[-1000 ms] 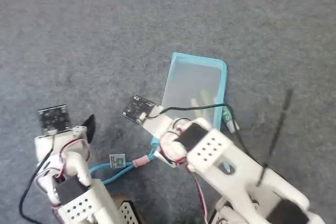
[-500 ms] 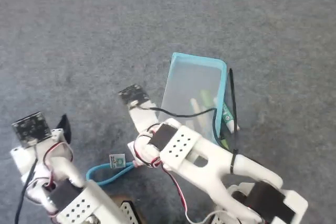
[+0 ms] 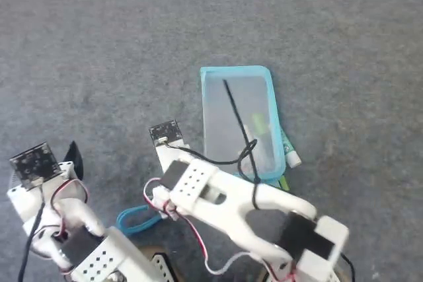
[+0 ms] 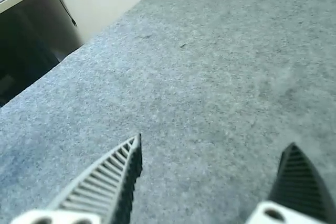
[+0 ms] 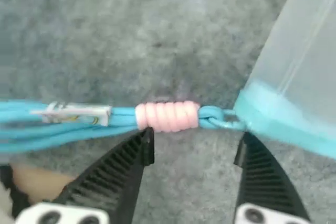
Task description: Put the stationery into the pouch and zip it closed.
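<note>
High view: the pouch [image 3: 238, 120] lies flat near the middle of the table [image 3: 99, 51], with pens [image 3: 259, 130] showing through its clear face. A marker [image 3: 289, 153] pokes out at the pouch's right corner nearest the arms. Its blue cord [image 3: 135, 219] trails toward the table's near edge. In the right wrist view the right gripper [image 5: 195, 140] is open, jaws spread either side of the cord's pink bead [image 5: 167, 116]. The left gripper [image 4: 214, 145] hangs open over bare table near the near left corner.
</note>
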### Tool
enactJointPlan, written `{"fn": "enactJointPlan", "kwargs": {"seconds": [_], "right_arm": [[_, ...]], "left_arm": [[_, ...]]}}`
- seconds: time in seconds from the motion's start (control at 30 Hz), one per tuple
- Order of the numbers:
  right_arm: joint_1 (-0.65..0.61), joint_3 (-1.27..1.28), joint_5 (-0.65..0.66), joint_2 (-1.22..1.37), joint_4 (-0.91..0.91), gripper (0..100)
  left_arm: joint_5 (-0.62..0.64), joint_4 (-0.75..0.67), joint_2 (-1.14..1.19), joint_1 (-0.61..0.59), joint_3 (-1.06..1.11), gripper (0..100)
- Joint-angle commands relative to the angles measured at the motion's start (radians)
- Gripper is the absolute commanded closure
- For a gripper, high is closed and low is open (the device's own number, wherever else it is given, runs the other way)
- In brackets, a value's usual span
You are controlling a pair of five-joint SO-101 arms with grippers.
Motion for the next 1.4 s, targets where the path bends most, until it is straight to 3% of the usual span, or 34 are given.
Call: {"fn": "enactJointPlan", "kwargs": {"seconds": [0.0, 0.2, 0.43, 0.6, 0.9, 1.1, 1.2, 1.37], "right_arm": [[0.073, -0.091, 0.026, 0.056, 0.018, 76.4], [0.102, -0.11, 0.029, 0.09, 0.022, 76.5], [0.311, -0.169, 0.176, 0.097, 0.094, 90.1], [0.381, -0.172, 0.272, 0.097, 0.12, 91.3], [0.507, -0.295, 0.634, 0.094, 0.125, 91.3], [0.527, -0.39, 0.783, 0.096, 0.176, 91.3], [0.522, -0.408, 0.74, 0.096, 0.2, 91.2], [0.447, -0.407, 0.399, 0.097, 0.239, 90.2]], "left_arm": [[-0.017, -0.02, -0.018, -0.003, -0.038, 61], [-0.017, -0.02, -0.018, -0.003, -0.036, 61], [-0.015, -0.02, -0.018, -0.003, -0.036, 61], [-0.015, -0.018, -0.018, 0.002, -0.035, 61], [-0.017, 0.087, -0.018, 0.143, -0.033, 61], [-0.023, 0.146, -0.02, 0.336, 0.038, 61], [-0.023, 0.164, -0.02, 0.364, 0.038, 61], [-0.023, 0.167, -0.02, 0.364, 0.038, 61]]}}
